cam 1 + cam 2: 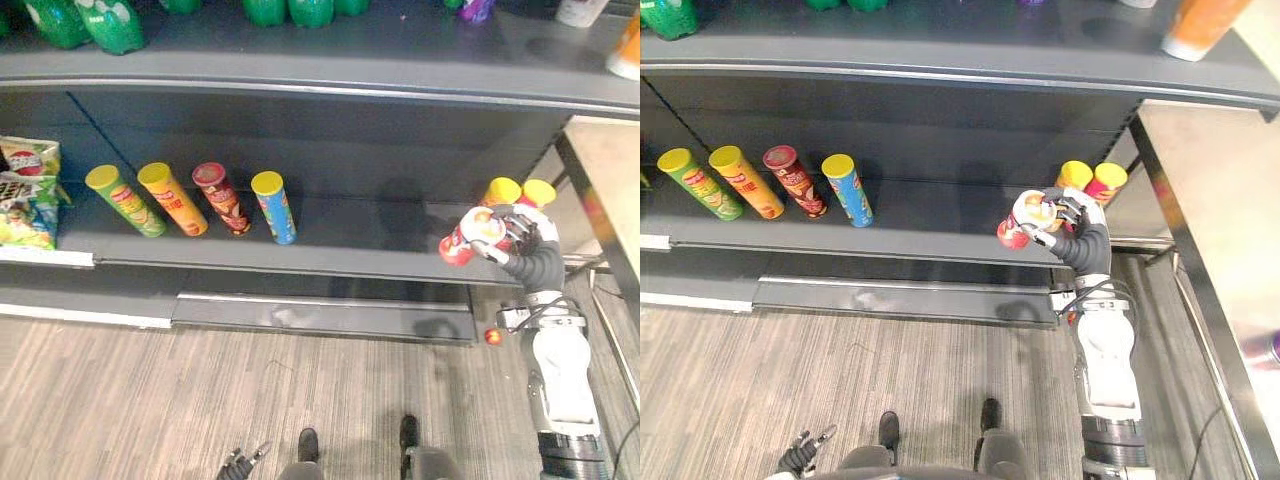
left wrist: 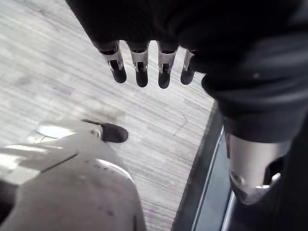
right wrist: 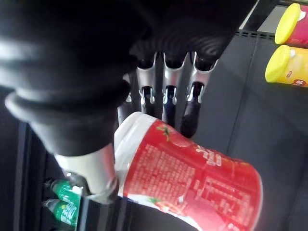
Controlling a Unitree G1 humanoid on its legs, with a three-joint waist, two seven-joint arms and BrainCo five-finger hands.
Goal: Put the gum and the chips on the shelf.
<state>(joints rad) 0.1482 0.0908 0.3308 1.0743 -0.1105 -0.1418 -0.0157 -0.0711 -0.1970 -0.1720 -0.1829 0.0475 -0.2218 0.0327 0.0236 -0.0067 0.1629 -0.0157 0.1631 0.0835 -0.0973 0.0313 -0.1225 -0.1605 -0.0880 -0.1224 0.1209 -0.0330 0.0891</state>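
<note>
Gum tub (image 1: 468,238), red with a white lid, is held nearly upright in the right hand (image 1: 520,232), whose fingers (image 3: 166,96) and thumb are curled round it near the lid end. It hangs at the front edge of the lower shelf (image 1: 380,240), towards the shelf's right end, with its red base pointing down.

Just behind the hand stand two yellow-lidded chip cans (image 1: 1074,175), close together and near the shelf's right end. Left of the tub the shelf board is bare for a wide stretch, as far as the blue chip can (image 1: 273,206). That one ends a row with the dark red can (image 1: 220,197), the orange can (image 1: 172,198) and the green can (image 1: 125,200), all standing a short way back from the lip. Chip bags (image 1: 25,190) sit at the far left. The upper shelf (image 1: 350,50) overhangs the lower one and carries green bottles (image 1: 110,22). To the right, a pale-topped table (image 1: 610,180) with a dark frame stands just past the shelf end, hemming in the arm on that side.

From the right wrist, print on the tub's side shows, with the green bottles beyond it. The head views show the left hand (image 1: 238,462) low by the floor, well away from the shelf; its own wrist view shows its fingers (image 2: 139,67) hanging loose and straight with nothing in them
</note>
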